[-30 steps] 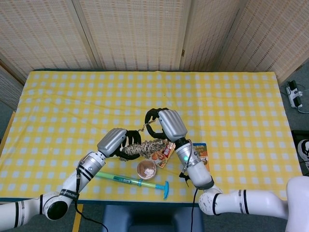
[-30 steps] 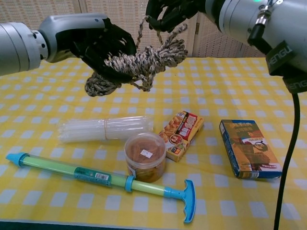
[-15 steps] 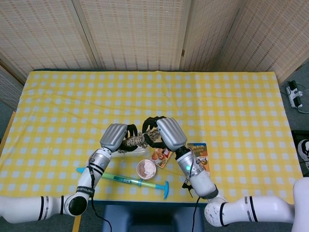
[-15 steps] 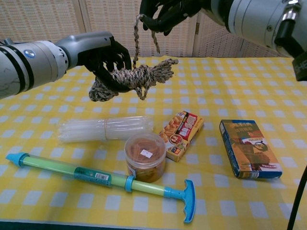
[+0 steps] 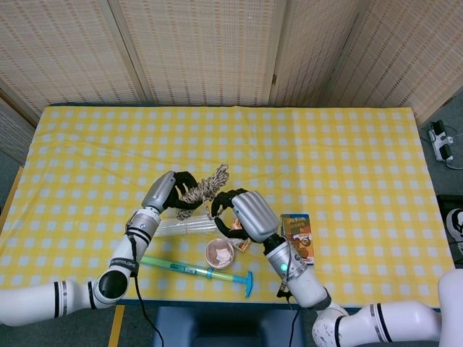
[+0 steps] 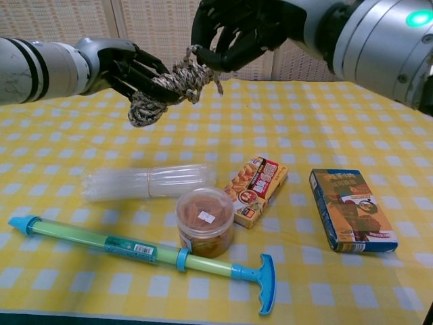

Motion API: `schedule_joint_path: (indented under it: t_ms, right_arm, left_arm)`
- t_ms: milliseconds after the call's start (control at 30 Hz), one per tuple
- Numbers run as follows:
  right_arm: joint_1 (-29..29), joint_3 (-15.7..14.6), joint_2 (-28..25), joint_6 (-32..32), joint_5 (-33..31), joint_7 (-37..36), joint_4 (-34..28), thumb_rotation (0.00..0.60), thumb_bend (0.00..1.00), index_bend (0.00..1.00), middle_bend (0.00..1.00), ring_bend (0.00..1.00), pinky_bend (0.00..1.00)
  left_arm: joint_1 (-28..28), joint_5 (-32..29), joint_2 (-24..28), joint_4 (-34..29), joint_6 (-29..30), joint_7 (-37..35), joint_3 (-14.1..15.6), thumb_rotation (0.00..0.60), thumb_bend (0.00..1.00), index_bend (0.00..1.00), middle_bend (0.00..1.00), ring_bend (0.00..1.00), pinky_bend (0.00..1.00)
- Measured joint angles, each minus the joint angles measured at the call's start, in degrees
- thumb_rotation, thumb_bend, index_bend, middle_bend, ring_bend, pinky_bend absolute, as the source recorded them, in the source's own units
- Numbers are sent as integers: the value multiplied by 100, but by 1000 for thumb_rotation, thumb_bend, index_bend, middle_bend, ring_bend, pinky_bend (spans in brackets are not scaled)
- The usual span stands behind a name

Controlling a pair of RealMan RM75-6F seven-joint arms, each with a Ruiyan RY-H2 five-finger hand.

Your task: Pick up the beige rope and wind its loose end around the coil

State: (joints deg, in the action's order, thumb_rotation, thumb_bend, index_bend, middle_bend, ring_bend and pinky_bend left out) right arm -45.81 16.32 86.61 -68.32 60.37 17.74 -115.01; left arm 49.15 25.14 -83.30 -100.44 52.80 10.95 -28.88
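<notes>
Above the near half of a yellow checked table [image 5: 347, 144], the left hand [image 6: 132, 68] grips the coil of a beige rope [image 6: 166, 84], holding it clear of the cloth, its dark fingers [image 6: 152, 73] wrapped about the bundle. The right hand [image 6: 233, 30], raised just beside it, pinches the rope's loose end at the coil's right tip, its other fingers curled over it. In the head view the coil shows between the two hands, over the table's middle toward the near edge. Below them on the cloth lie a clear plastic bundle [image 6: 149, 181], a round tub with a clear lid [image 6: 205, 220] touching an orange snack box [image 6: 257, 188], and a blue box [image 6: 352, 210] set apart toward the right. A green and blue hand pump [image 6: 145, 252] lies along the near edge.
</notes>
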Motion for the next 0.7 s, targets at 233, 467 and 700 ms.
schedule_joint_path:
  t_ms: [233,467,700]
  right_arm:
    - [214,-221,-152,84,244,-384,126,600,607,624,482,439,415]
    - [357,-390,-354,206,560,-562,296,600,606,45,173,236,304]
    - [651,-719,-797,119,1011,-521,300,600,408,0,0,54,89]
  left_arm:
    - [-229,-18,453,-46,-413,-796,-267,600,294,636,645,599,665]
    - [-463,212,913,-198,-753,-1481,-458,600,293,636,646,598,665]
    - [-605,721,1116,-239,-656,-1728,-436,600,294,636,645,591,662]
